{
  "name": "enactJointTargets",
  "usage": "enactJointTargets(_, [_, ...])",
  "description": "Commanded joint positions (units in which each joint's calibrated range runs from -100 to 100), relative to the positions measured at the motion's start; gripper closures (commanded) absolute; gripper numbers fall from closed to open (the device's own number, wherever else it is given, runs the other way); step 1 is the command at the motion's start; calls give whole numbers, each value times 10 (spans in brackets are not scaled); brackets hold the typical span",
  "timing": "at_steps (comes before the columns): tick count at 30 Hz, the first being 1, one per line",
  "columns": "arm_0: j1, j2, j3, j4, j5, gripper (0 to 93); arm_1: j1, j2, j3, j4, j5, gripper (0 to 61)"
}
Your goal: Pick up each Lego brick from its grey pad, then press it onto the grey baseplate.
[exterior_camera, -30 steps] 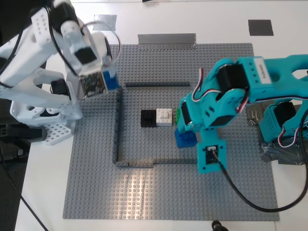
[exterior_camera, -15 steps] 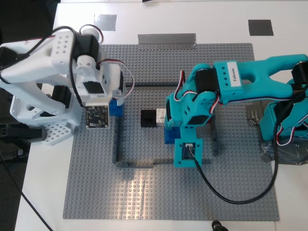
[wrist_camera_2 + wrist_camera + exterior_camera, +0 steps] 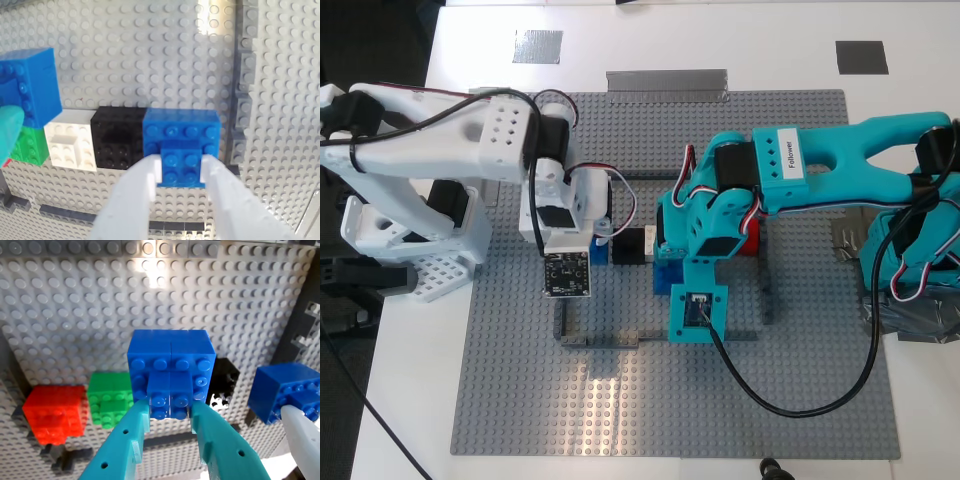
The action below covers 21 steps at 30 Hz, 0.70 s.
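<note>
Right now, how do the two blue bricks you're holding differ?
The blue brick in my first gripper hangs by the green brick; the one in my second gripper sits beside the black brick. Teal fingers grip one, white fingers the other. Both look identical, over the grey baseplate.

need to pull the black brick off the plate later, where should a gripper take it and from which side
Come down from above and pinch the black brick on its two free faces, those not facing along the row. The white brick abuts one side and the blue brick in my second gripper sits against the other, so those faces are blocked.
</note>
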<state>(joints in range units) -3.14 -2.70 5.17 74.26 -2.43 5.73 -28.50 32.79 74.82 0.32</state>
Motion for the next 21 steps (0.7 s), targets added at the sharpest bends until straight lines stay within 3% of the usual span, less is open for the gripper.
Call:
enactJointTargets(1, [1,0,-8,-9,-5,927,2,9,6,-23,2,613])
enactJointTargets(21, [6,50,-11,-44,-12,927,-23,28,55,-71,-7,613])
